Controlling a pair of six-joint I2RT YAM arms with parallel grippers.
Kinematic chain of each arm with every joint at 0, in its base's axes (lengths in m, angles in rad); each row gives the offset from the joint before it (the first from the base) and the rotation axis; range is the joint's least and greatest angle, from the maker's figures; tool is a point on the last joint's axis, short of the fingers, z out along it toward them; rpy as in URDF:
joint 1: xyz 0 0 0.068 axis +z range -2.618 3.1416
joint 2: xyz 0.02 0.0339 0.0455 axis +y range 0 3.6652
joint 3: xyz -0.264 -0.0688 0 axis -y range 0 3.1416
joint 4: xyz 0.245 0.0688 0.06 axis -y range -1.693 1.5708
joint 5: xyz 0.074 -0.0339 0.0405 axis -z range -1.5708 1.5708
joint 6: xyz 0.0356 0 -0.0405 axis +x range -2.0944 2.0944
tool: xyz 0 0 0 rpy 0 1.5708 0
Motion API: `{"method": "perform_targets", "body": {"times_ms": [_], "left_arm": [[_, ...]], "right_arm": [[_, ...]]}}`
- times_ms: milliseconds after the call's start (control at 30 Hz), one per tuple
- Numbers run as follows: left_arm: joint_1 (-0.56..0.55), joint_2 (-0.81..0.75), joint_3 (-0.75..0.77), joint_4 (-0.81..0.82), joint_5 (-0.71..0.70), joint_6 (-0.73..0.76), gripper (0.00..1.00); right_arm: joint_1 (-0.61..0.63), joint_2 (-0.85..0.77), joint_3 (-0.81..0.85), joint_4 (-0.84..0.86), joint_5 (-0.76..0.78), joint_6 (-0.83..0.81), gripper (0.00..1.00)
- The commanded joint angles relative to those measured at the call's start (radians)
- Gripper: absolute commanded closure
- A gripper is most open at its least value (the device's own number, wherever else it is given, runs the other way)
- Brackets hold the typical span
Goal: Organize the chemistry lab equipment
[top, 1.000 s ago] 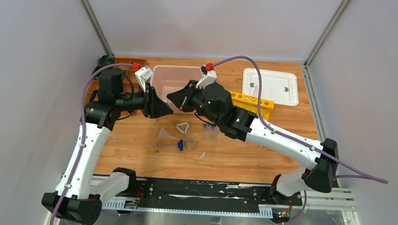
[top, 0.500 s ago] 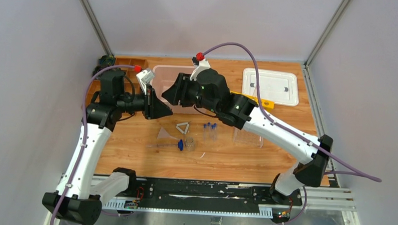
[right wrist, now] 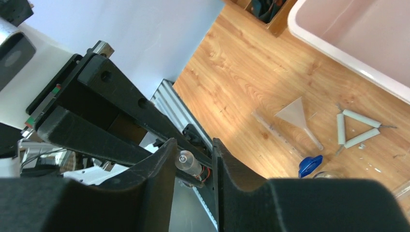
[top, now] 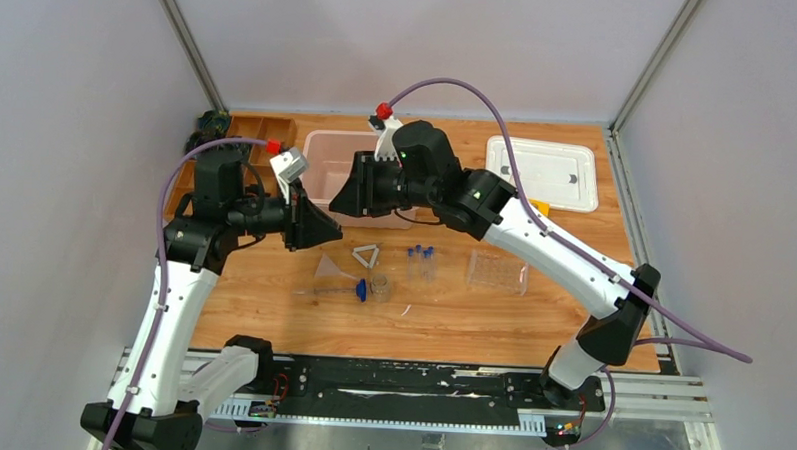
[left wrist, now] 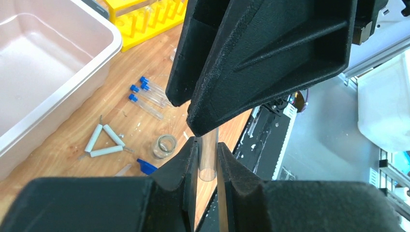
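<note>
My left gripper (top: 319, 225) (left wrist: 207, 140) is shut on a clear glass tube (left wrist: 209, 162), held above the table. My right gripper (top: 343, 198) (right wrist: 194, 142) faces it with its jaws apart around the tube's rounded end (right wrist: 189, 163), not clamped. On the table below lie a pale triangle (top: 365, 255), a clear funnel (top: 333, 271), a tiny beaker (top: 379, 284) beside a blue cap (top: 360, 291), four blue-capped vials (top: 420, 258) and a clear vial tray (top: 496, 272). The yellow holed rack (left wrist: 145, 19) is mostly hidden behind the right arm in the top view.
A pink bin (top: 327, 157) stands at the back, right behind both grippers. A white tray (top: 541, 172) lies at the back right. The brown wooden compartment tray (top: 248, 130) sits at the back left. Grey walls close in both sides.
My right arm swung left and back until its open jaws came around the tube's end, uncovering the vial tray. My left gripper shifted slightly down and right with the tube.
</note>
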Motion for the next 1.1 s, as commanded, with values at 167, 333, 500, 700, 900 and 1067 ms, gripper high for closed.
{"method": "perform_targets", "body": {"times_ms": [167, 333, 500, 700, 900, 1067], "left_arm": [[-0.007, -0.014, -0.007, -0.03, 0.037, 0.077, 0.96], [-0.007, -0.013, 0.003, -0.032, 0.005, 0.076, 0.67], [-0.007, -0.022, 0.027, -0.032, -0.098, 0.056, 0.0], [-0.007, -0.004, 0.078, -0.09, -0.255, 0.067, 0.0], [-0.007, 0.025, 0.087, -0.118, -0.305, 0.071, 0.0], [-0.007, 0.027, 0.073, -0.121, -0.311, 0.079, 0.0]], "right_arm": [[-0.034, 0.021, 0.052, -0.043, -0.137, -0.009, 0.79], [-0.053, 0.014, 0.049, -0.069, -0.162, -0.015, 1.0], [-0.137, -0.073, -0.019, -0.147, -0.068, -0.085, 1.0], [-0.275, -0.324, -0.261, -0.245, 0.387, -0.252, 1.0], [-0.516, -0.468, -0.537, -0.206, 0.6, -0.309, 1.0], [-0.665, -0.476, -0.659, -0.079, 0.603, -0.314, 1.0]]}}
